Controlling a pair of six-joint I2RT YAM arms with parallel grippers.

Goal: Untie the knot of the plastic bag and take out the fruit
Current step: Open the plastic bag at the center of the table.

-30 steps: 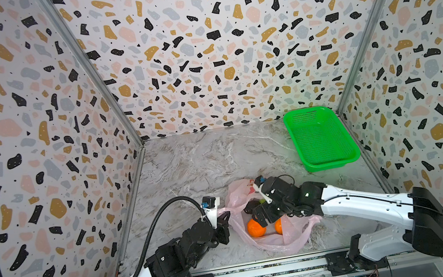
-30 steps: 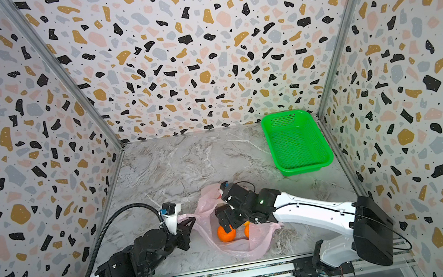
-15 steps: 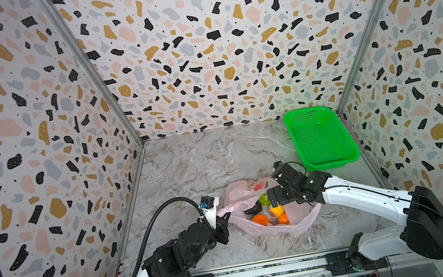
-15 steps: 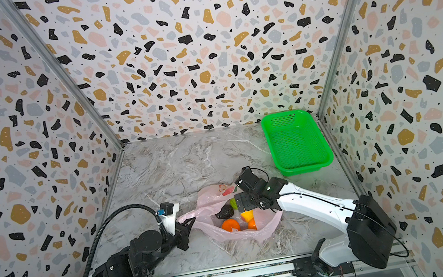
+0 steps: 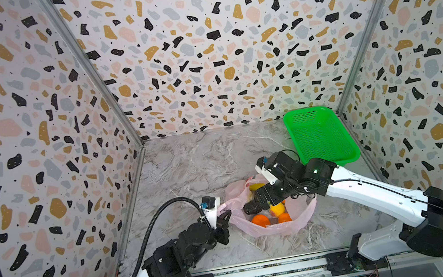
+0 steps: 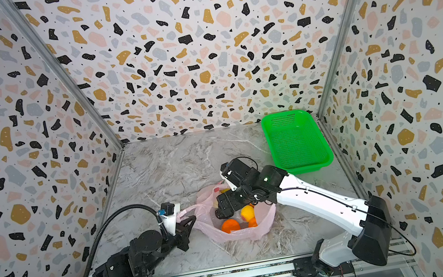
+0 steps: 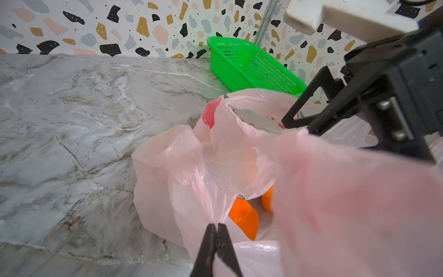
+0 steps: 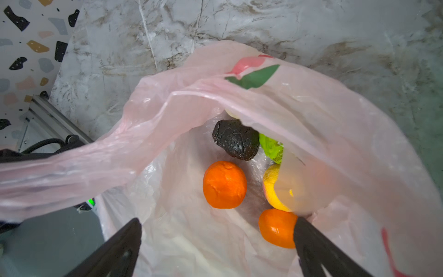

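Plastic bag [image 5: 273, 229] edge clamped in left pincer [image 7: 217, 224], right pincer [image 8: 217, 221] wide over fruit [image 8: 224, 184], contact unclear

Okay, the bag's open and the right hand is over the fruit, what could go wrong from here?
The left hand pinches only a thin edge of the plastic bag; if it slips or tears, the mouth may fall shut over the fruit. One finger of the open right hand sits by a tangerine and the bag wall, so closing could catch plastic too.
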